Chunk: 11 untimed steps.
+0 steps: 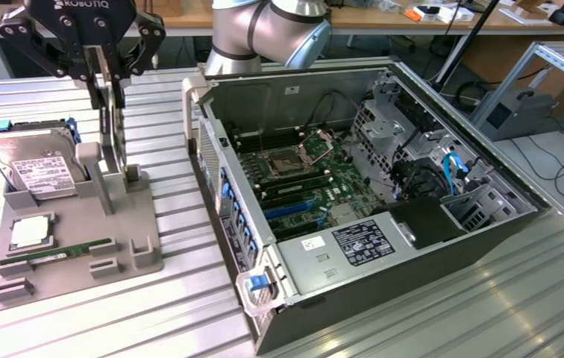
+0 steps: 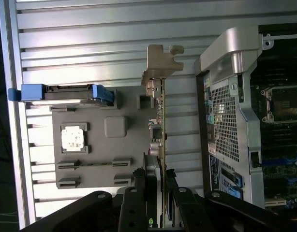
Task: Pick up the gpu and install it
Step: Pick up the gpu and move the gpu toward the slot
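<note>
The gpu (image 1: 115, 127) is a thin dark card seen edge-on, standing upright over the grey holder stand (image 1: 133, 246). Its pale metal bracket (image 1: 91, 168) is at the card's far end, beyond my fingers. My gripper (image 1: 110, 74) is shut on the card's upper edge at the exterior view's upper left. In the wrist view the gpu (image 2: 162, 135) runs as a slim line between my black fingers (image 2: 139, 198), with the bracket (image 2: 158, 67) at its far end. I cannot tell whether the card's lower end is free of the stand. The open computer case (image 1: 362, 186) lies to the exterior view's right, its motherboard (image 1: 302, 179) exposed.
On the stand sit a silver hard drive (image 1: 33, 168) with a white label and blue rails, a CPU (image 1: 28, 233) and a green RAM stick (image 1: 58, 253). The case's side wall (image 1: 212, 149) rises between stand and motherboard. The table is ribbed metal (image 1: 442, 313).
</note>
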Each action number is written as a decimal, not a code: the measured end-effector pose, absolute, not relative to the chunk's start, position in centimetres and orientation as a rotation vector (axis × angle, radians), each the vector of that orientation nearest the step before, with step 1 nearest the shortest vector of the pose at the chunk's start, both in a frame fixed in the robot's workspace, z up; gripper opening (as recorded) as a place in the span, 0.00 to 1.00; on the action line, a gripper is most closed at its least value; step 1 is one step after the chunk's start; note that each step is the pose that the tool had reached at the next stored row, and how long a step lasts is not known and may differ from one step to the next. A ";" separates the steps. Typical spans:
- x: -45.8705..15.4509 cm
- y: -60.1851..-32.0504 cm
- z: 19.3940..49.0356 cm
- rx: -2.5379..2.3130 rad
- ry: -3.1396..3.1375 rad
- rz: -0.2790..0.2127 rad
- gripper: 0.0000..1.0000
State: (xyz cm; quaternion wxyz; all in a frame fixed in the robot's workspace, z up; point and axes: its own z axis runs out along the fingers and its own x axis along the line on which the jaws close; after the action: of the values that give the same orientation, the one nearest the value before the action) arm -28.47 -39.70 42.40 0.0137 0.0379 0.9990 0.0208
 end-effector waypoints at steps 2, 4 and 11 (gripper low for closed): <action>-28.5 -39.7 42.5 0.118 3.111 0.065 0.27; -28.5 -39.7 42.6 0.118 3.111 0.065 0.27; -28.5 -39.7 43.0 0.118 3.111 0.065 0.27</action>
State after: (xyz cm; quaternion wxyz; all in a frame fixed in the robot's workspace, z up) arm -28.47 -39.70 43.03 0.0137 0.0379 0.9990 0.0208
